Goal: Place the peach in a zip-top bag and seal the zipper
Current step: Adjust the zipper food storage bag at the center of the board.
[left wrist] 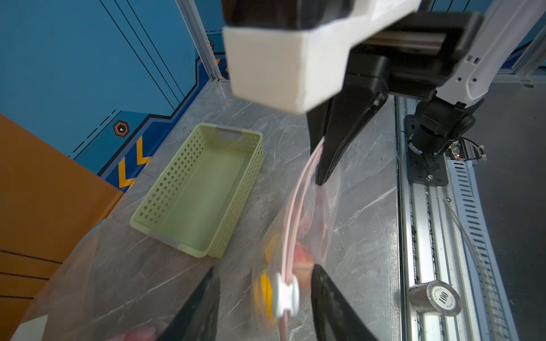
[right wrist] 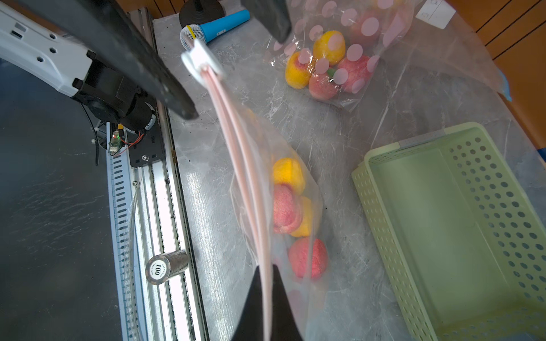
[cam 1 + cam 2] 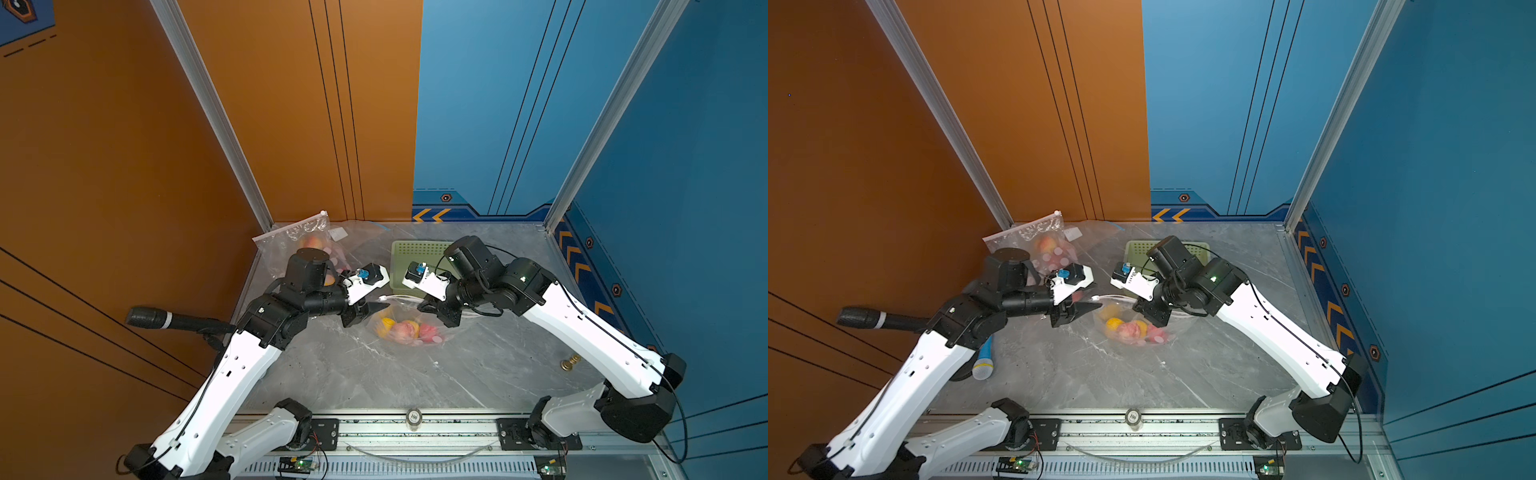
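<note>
A clear zip-top bag (image 3: pixel 409 328) (image 3: pixel 1133 328) lies mid-table holding several pink and yellow peaches (image 2: pixel 285 211) (image 3: pixel 405 332). Its pink zipper track (image 2: pixel 248 183) (image 1: pixel 295 212) is lifted and stretched between both grippers. My right gripper (image 2: pixel 267 267) (image 3: pixel 424 308) is shut on one end of the track. The white slider (image 1: pixel 285 295) (image 2: pixel 202 57) sits at the other end, blurred, between the spread fingers of my left gripper (image 1: pixel 266 270) (image 3: pixel 374 311). The left gripper is open and neither finger touches the slider.
An empty green perforated basket (image 3: pixel 415 255) (image 1: pixel 201 189) (image 2: pixel 455 224) stands behind the bag. A dotted bag of peaches (image 3: pixel 309 243) (image 2: pixel 331 65) lies back left. A blue toy microphone (image 3: pixel 984 361), a black microphone (image 3: pixel 166 320), a chip stack (image 3: pixel 412 417) and a brass piece (image 3: pixel 569 363) sit around the edges.
</note>
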Controlling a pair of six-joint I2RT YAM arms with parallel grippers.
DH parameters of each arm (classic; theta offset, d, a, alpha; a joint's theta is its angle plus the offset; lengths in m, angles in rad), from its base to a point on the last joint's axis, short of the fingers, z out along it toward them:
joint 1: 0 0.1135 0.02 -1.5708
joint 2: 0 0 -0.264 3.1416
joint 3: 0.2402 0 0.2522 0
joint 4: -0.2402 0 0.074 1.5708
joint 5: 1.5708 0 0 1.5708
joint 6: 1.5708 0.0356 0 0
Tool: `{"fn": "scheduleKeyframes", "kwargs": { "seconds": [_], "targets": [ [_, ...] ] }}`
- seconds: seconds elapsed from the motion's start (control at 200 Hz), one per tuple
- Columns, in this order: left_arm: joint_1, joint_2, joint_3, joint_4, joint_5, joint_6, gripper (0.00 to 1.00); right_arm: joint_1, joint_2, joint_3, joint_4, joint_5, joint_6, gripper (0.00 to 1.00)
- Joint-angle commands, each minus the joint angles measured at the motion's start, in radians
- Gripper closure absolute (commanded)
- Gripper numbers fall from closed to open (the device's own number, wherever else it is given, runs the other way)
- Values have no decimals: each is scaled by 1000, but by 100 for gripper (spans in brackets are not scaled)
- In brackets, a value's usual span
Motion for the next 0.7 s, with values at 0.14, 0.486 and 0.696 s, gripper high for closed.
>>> {"fn": "scheduleKeyframes", "kwargs": {
  "seconds": [0.14, 0.486, 0.696],
  "targets": [
    [127, -173, -290, 340, 195, -182, 50, -47, -27, 0, -24, -87, -27, 100],
    [95, -130, -351, 551, 154, -276, 44, -59, -26, 1, -19, -111, -24, 100],
    [46, -67, -326, 543, 158, -251, 52, -59, -25, -1, -15, -123, -20, 100]
  ]
}}
